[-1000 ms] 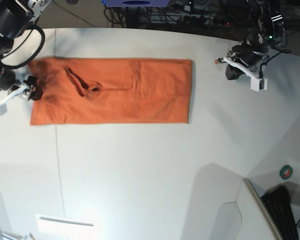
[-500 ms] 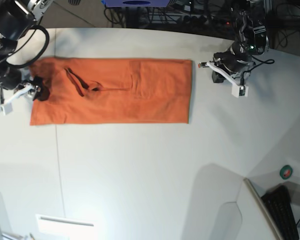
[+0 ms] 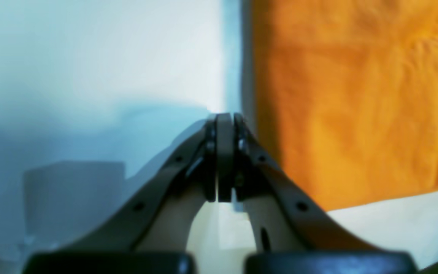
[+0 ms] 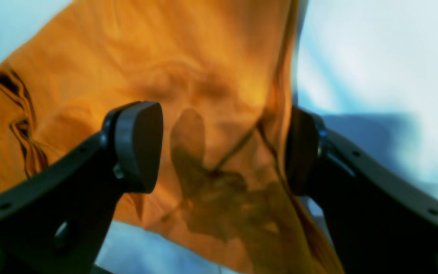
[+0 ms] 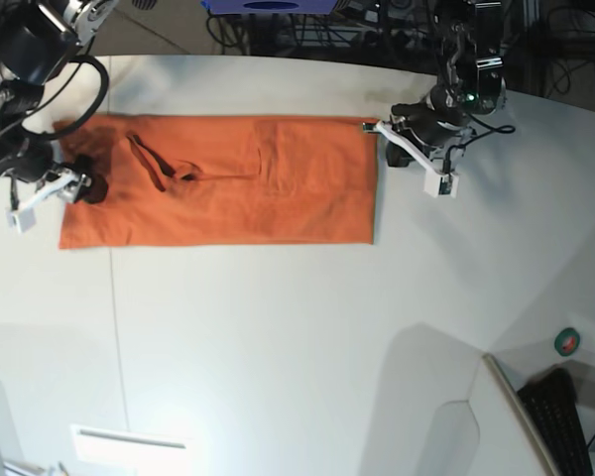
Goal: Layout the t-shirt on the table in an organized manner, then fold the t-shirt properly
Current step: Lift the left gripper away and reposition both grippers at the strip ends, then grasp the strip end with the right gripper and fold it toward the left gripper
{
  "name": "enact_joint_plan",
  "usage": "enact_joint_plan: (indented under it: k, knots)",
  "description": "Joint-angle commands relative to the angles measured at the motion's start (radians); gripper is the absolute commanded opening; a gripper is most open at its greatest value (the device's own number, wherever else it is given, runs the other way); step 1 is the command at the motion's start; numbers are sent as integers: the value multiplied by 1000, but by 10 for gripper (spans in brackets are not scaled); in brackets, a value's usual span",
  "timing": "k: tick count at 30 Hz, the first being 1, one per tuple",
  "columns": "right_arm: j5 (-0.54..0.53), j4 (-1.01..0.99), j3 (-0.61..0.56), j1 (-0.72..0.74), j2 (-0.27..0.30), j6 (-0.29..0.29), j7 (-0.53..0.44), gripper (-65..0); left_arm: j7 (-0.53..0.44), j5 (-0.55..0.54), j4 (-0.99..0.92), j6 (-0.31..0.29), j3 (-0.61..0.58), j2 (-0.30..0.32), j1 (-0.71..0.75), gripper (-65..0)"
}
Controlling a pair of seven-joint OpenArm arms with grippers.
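Two grippers work opposite ends: my right gripper [image 4: 219, 148] spread wide over the shirt [image 5: 218, 178], lying narrow-folded on the table [image 5: 297, 337], ready to pinch; left gripper [image 3: 224, 160] pressed closed, empty, just beside the far edge.

The shirt [image 5: 218, 180] lies flat on the table [image 5: 297, 337], in the far part of it, as a long band from left to right. The right tool [image 5: 55, 188] is over its left end, the left tool [image 5: 402, 149] just beside its far right corner
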State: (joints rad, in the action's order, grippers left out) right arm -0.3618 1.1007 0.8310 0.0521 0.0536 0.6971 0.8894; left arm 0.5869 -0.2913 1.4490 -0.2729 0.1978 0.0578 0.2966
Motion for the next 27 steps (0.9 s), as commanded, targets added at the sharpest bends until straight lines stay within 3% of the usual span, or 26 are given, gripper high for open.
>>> enact_joint_plan:
  k: [1,17,19,24,27]
  knots:
    - [13,-11,-3,1,7,1,20,-215,-17,-12,19,-9,-1,-3,-12,-650]
    - [14,-24,-6,-7,2,1,27,-221,-17,-10,12,-9,1,1,-38,-650]
    - [14,-24,-6,-7,2,1,27,-257,-17,-10,12,-9,1,1,-38,-650]
    - [14,-26,-6,-5,5,1,27,-429,-17,-10,12,-9,1,17,-38,-650]
    - [14,-26,-6,-1,5,1,24,-449,-17,-10,12,-9,2,30,-38,-650]
